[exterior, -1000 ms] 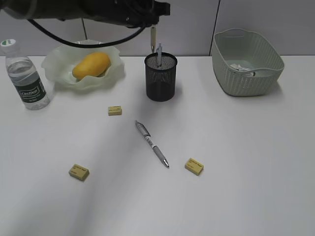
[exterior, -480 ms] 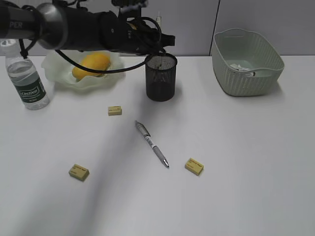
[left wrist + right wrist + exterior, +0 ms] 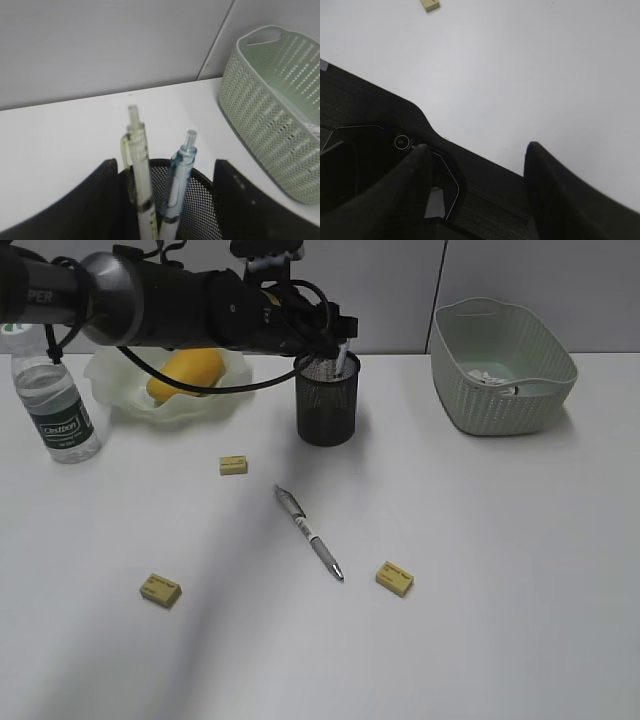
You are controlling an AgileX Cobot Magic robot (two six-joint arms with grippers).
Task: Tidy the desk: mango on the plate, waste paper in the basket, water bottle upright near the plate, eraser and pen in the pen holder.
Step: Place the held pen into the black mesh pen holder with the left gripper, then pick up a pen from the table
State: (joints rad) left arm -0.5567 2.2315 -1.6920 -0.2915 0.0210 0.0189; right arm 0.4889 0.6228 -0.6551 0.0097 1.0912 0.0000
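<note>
Left pincer stood open astride the mesh holder; a yellowish pen, aloft a second earlier, now stood released inside at 9 o'clock of a blue one. One pen and three erasers remained on the smooth white counter. Mango lay in the ruffled glass plate, bottle upright at 9 o'clock. Right pincer open, idle.
</note>
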